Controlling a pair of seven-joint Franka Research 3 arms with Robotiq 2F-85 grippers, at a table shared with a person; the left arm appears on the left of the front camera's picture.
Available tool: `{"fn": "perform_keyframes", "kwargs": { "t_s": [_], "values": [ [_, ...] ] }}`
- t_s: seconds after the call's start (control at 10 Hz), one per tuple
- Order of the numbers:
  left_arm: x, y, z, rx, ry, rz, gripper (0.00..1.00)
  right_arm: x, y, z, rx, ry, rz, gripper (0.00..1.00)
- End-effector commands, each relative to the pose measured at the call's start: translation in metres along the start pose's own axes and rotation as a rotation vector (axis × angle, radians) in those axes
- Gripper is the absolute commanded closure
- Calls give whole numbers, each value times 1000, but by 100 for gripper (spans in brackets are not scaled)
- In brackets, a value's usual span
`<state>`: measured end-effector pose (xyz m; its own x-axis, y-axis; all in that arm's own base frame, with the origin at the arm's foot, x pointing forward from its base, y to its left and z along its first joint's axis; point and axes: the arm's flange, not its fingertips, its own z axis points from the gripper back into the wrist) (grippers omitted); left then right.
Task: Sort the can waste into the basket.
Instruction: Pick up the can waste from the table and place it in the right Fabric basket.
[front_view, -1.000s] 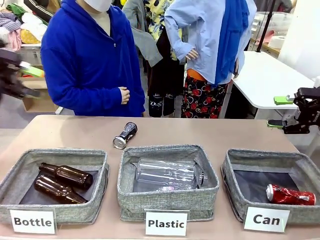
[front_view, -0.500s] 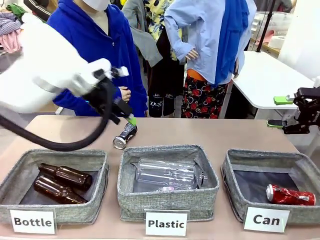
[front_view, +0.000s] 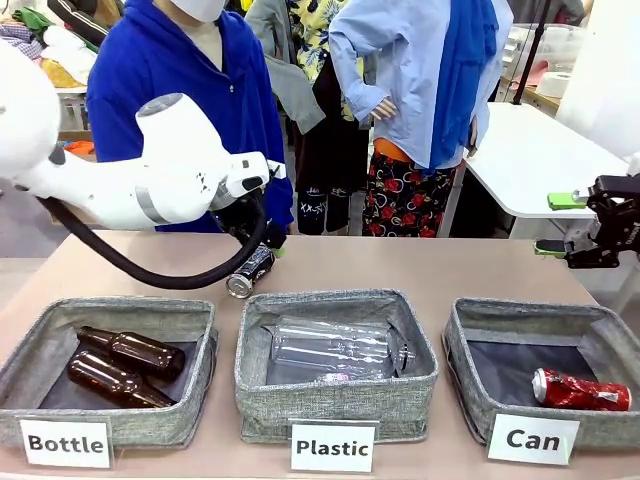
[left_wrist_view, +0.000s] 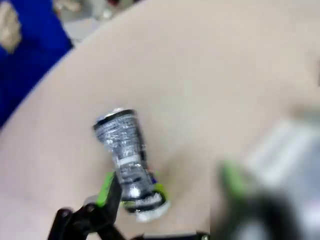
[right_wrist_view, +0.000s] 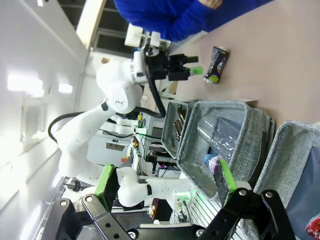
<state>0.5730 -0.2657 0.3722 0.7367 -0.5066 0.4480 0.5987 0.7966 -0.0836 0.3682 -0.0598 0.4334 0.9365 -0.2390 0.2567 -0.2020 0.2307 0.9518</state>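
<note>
The desk (front_view: 400, 262) carries three grey baskets in a row along our near edge. Our left arm (front_view: 150, 190) reaches across towards the far edge, where a person (front_view: 180, 120) in a blue top stands. The Can basket (front_view: 466, 345) sits at the near right corner. The Plastic basket (front_view: 340, 395) in the middle holds clear bottles, and the Bottle basket (front_view: 190, 330) at the near left holds two brown ones.

The red can (front_view: 580, 390) already lies inside the Can basket, at its near right. The black can (front_view: 250, 270) lies on its side on the bare desk, just behind the far left corner of the Plastic basket, with its silver end towards us.

Our left gripper (left_wrist_view: 167, 176) hangs over it, jaws spread wide and holding nothing. In the left wrist view one green pad sits right beside the can and the other is well apart, so the can is off-centre. The blur keeps us from telling whether that pad touches it. Our right gripper (front_view: 558, 223) waits off the right edge, likewise spread and empty.

We judge the step in hand to be the pickup of the second can. Next we need to centre the can between the fingers, come down, and close across its body. Then we lift it and carry it right to the Can basket. The can is round, so a one-sided nudge could roll it away.
</note>
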Motion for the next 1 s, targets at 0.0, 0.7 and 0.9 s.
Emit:
{"fn": "perform_keyframes", "kwargs": {
  "t_s": [0.0,0.7,0.9],
  "values": [
    [17,6,-18,35,94,86,0,1,2,2,-4,4,8,0],
    [14,24,-46,93,178,176,0,1,2,2,-4,4,8,0],
    [8,27,-74,144,189,188,0,1,2,2,-4,4,8,0]
  ]
}}
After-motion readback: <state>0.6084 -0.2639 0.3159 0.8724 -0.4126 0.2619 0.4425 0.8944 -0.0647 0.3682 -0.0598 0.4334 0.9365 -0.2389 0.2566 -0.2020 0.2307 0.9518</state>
